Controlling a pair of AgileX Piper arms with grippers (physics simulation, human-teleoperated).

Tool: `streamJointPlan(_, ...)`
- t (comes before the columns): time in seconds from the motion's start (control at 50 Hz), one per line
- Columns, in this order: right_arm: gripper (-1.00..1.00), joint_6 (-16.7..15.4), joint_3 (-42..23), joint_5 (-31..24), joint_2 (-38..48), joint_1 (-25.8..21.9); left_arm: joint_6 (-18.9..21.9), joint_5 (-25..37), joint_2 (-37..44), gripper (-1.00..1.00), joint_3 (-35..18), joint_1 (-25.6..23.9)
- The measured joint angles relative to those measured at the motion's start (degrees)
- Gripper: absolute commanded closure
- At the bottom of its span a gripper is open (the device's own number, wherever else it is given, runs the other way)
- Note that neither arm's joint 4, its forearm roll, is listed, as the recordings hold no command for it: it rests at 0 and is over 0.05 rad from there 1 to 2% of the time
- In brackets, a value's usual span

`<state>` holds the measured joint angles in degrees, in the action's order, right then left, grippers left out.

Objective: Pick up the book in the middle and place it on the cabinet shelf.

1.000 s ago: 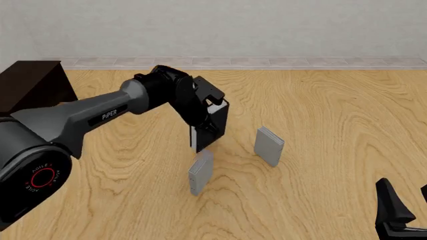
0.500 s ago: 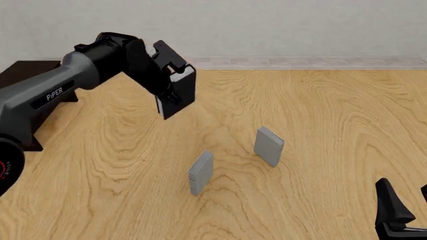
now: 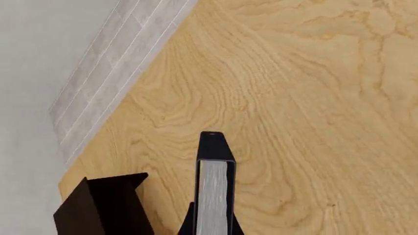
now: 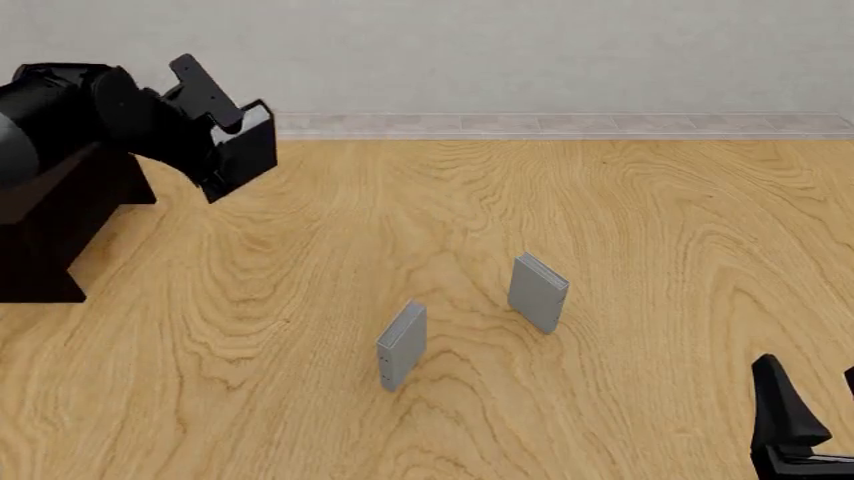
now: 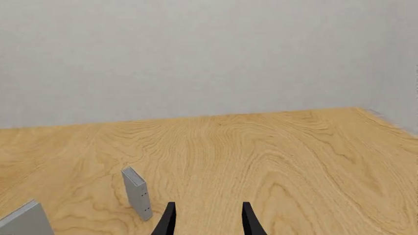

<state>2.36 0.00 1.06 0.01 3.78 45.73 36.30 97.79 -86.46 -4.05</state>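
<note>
Front view: left gripper (image 4: 224, 130) clamps book (image 4: 244, 151) aloft, tilted, long axis diagonal (right gripper (image 5: 205, 219) parted).

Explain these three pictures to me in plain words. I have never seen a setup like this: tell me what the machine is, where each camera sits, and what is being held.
These are simulator renders of two robot arms at a wooden table. The front view looks from above and behind the arms. Each other view comes from a camera behind one gripper. The left gripper holds a black book in the air near the dark cabinet; its wrist view looks along the book's white page edges. Two small grey books stand on the table. The right gripper is open and holds nothing.
</note>
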Motion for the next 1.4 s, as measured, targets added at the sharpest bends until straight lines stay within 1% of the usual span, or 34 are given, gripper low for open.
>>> streamJointPlan(0.22,-1.00,-0.2,0.0,0.1,0.0,0.0,9.6,-6.4,-3.7,1.00,3.3,7.6)
streamJointPlan(0.3,-1.00,-0.2,0.0,0.1,0.0,0.0,13.2,-9.6,-4.4,1.00,4.6,10.5)
streamJointPlan(0.48,-1.00,-0.4,0.0,0.1,0.0,0.0,18.5,-16.2,-4.1,1.00,6.4,16.7)
streamJointPlan(0.66,-1.00,-0.6,0.0,0.0,0.0,0.0,20.9,-20.1,-3.2,1.00,4.4,20.3)
streamJointPlan(0.9,-1.00,-1.0,0.0,0.7,0.7,-0.1,21.2,-21.1,1.5,1.00,-0.6,23.2)
streamJointPlan(1.0,-1.00,-1.2,0.0,4.0,4.0,-0.1,21.0,-20.9,3.8,1.00,-2.9,24.2)
streamJointPlan(1.08,-1.00,-1.2,0.0,8.2,8.2,-0.1,20.7,-20.6,5.4,1.00,-4.6,24.8)
streamJointPlan(1.26,-1.00,-1.4,0.0,20.8,20.9,-0.1,20.2,-20.3,8.7,1.00,-7.1,26.1)
streamJointPlan(1.4,-1.00,-1.7,0.0,30.9,31.2,-0.1,20.4,-21.2,10.7,1.00,-7.0,27.6)
